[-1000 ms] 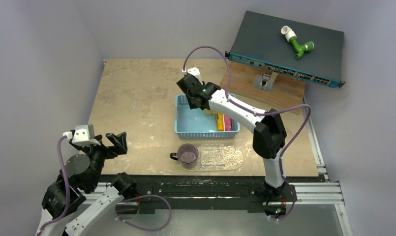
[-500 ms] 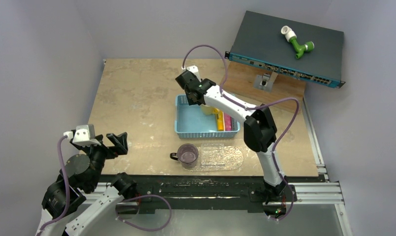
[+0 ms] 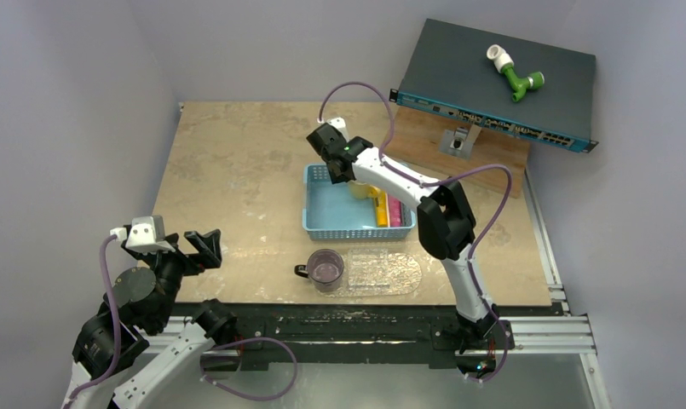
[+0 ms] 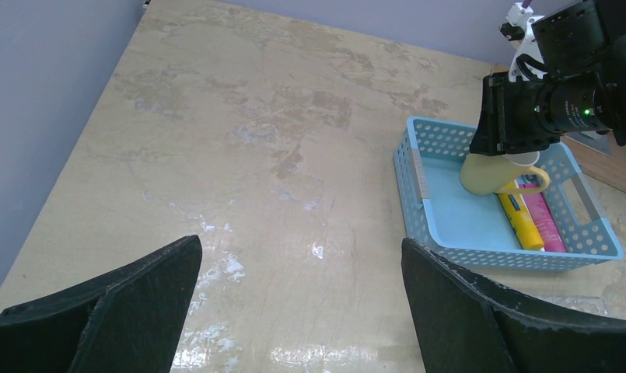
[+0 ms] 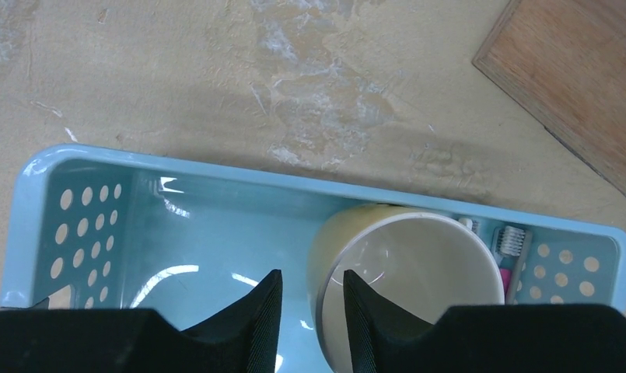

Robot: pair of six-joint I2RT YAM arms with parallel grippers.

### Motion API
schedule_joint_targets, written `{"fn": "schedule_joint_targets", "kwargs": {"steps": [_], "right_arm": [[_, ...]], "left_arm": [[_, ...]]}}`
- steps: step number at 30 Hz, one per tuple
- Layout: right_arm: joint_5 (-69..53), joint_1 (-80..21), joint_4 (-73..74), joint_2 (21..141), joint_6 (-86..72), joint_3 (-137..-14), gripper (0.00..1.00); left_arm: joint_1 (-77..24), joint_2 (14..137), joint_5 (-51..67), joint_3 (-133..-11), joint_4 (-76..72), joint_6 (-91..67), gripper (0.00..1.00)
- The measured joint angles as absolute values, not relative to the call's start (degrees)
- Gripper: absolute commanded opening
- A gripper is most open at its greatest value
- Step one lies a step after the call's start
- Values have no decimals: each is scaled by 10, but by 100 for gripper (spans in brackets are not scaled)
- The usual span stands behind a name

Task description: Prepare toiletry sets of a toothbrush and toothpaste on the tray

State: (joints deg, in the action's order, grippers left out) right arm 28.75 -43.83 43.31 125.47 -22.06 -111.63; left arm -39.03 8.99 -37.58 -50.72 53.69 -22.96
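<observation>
My right gripper (image 5: 311, 280) is down in the light-blue basket (image 5: 84, 217), closing on the wall of a yellow mug (image 5: 418, 264), one finger inside and one outside. Past the mug, two toothbrush heads (image 5: 512, 241) show at the basket's far end. The yellow toothpaste (image 3: 381, 210) and pink toothpaste (image 3: 394, 210) lie side by side along the basket's right side. The clear glittery tray (image 3: 399, 273) lies bare in front of the basket. My left gripper (image 3: 207, 247) is open and empty, hovering at the table's near left.
A purple cup (image 3: 325, 269) stands at the tray's left end. A dark network switch (image 3: 492, 81) with a green-and-white pipe fitting (image 3: 514, 72) rests on a wooden board (image 3: 492, 162) at the back right.
The right arm's elbow has swung left while its gripper stayed over the basket's far end at the mug. The left arm has not moved.
</observation>
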Motion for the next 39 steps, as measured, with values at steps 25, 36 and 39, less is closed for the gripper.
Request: {"fn": "schedule_joint_targets", "kwargs": {"steps": [25, 36, 39], "right_arm": [[237, -435, 385, 1183, -181, -1011, 0], [213, -450, 379, 1033, -139, -926, 0], [209, -455, 380, 990, -130, -907, 0]], "left_arm": [[-390, 92, -375, -507, 537, -230, 100], [-390, 96, -375, -507, 537, -230, 100], [-390, 98, -376, -507, 537, -230, 100]]}}
